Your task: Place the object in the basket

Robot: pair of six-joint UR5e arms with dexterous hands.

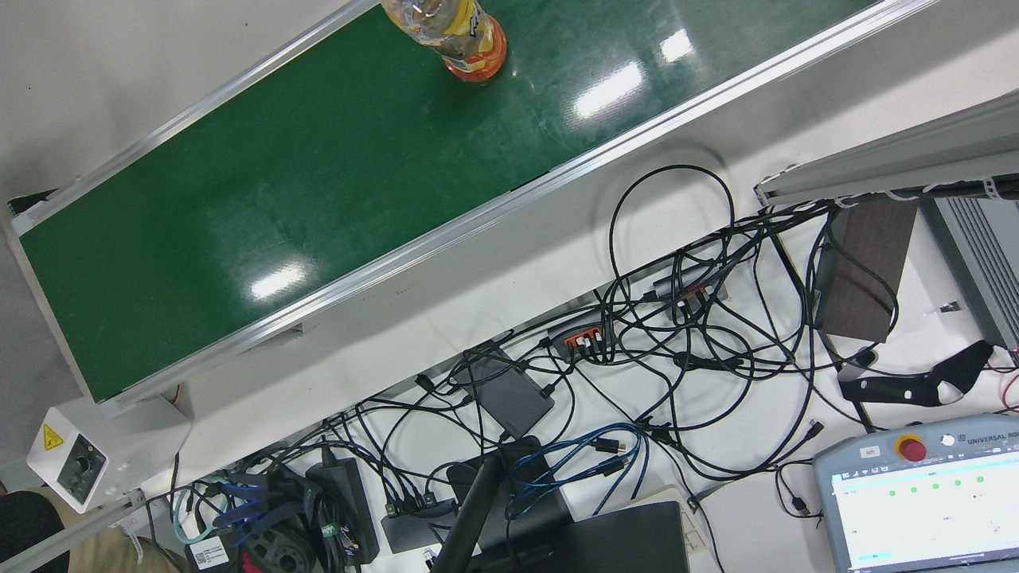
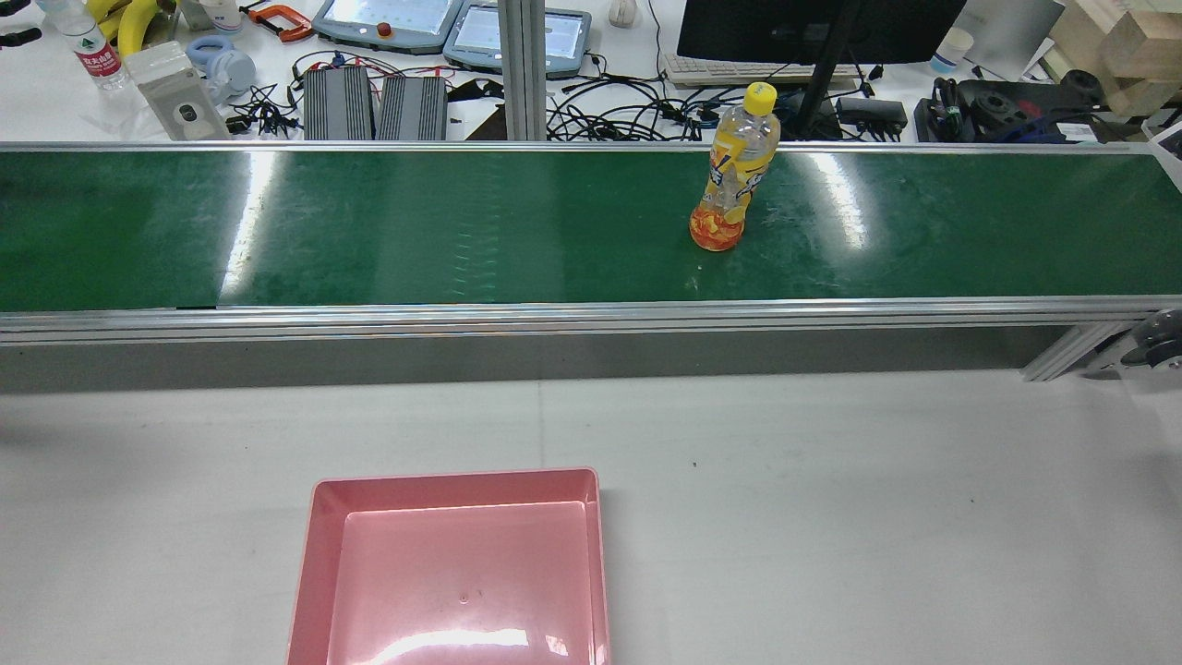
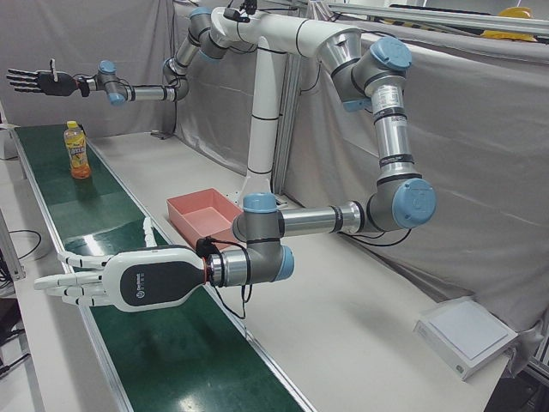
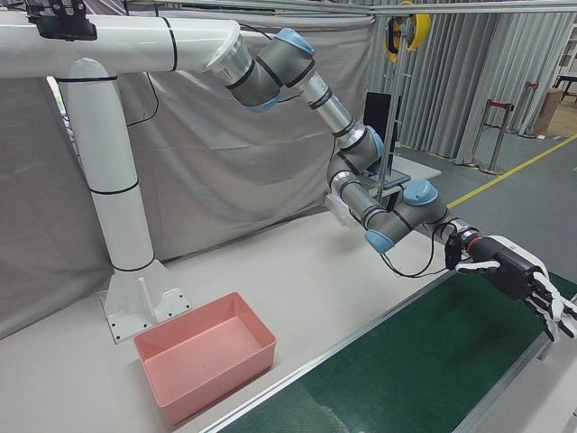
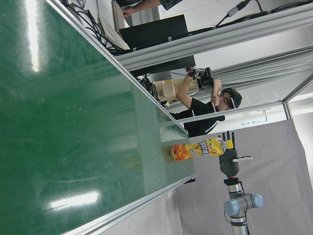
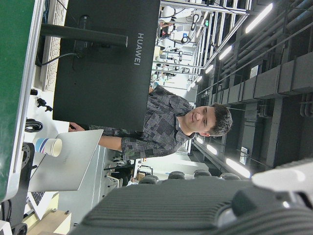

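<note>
Step in hand: pre-grasp, nothing picked yet. Bottle [image 2: 736,175] (yellow cap, orange base) stands upright on the green conveyor belt [image 2: 462,231], twd the robot's right half, untouched. Right hand [image 3: 34,81] hovers above the belt's far end beyond the bottle, fingers spread wide, holding nothing. It's near the bottle but clearly apart and higher. Left hand [image 3: 129,279] hangs over the other end of the belt, well apart from the bottle, fingers also spread flat and empty. Pink basket [image 2: 452,477] sits empty on the white table on the robot's side of the belt, left of centre in the rear view. Next move, as I read it: right hand is the closer one, so it needs to drop to bottle-body height, come in from the side and wrap w/o tipping it, since it's tall w/ a narrow base. Then lift over the belt's alu rail [image 2: 591,314] and carry across to the basket. Nothing else on the belt. Cable clutter, monitor and pendants are on the desk behind, out of the path.
</note>
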